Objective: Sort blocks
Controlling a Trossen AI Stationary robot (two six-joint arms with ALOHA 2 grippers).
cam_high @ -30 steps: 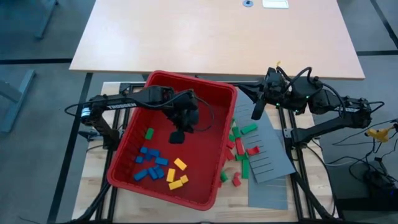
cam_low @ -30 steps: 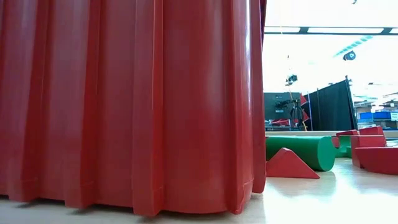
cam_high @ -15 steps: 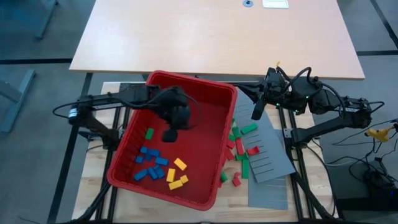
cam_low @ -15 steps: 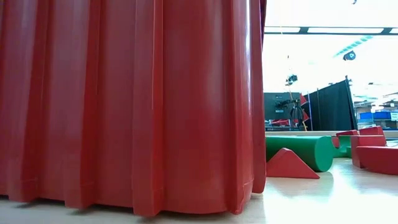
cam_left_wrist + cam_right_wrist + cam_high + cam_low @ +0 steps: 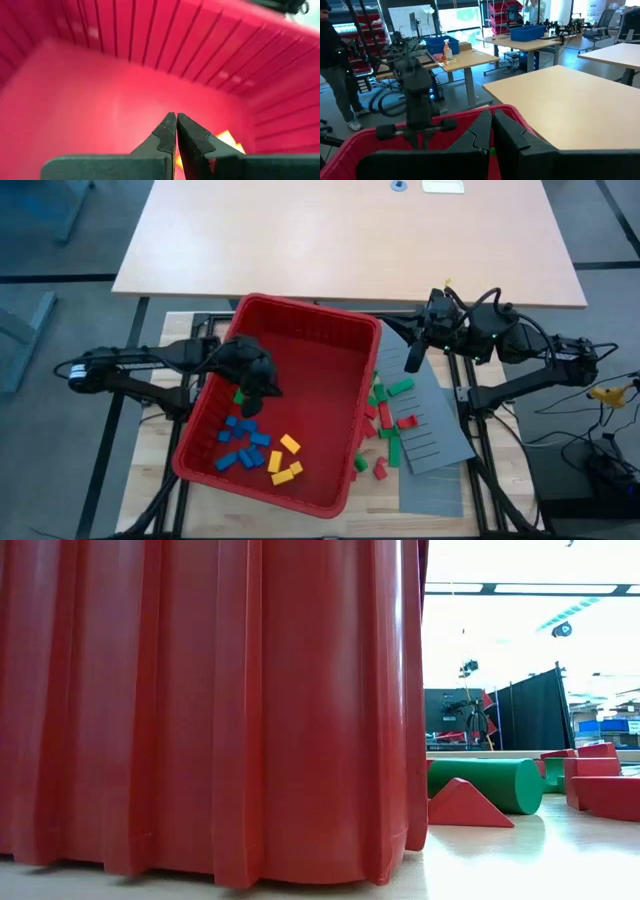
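Note:
The blocks lie in two groups. Blue blocks (image 5: 240,445), yellow blocks (image 5: 285,460) and a green one (image 5: 240,392) rest on the floor of the red bin (image 5: 330,350). Red and green blocks (image 5: 385,415) lie on the table and on the grey slotted panel (image 5: 435,435) to the bin's right. My left gripper (image 5: 250,402) is inside the bin's left half, just beyond the blue blocks. It is shut with nothing between its fingers (image 5: 176,122); a yellow block (image 5: 227,140) shows past them. My right gripper (image 5: 412,360) waits shut (image 5: 491,120) above the panel's far end.
The bin's ribbed wall (image 5: 200,710) fills most of the low view, with green and red pieces (image 5: 480,785) on the table beside it. A large wooden table (image 5: 350,235) stands beyond. In the right wrist view a person (image 5: 335,65) stands in the room.
My left gripper has travelled inside the bin toward the table's left edge, from the bin's middle to its left half near the green block. The blocks have stayed where they were.

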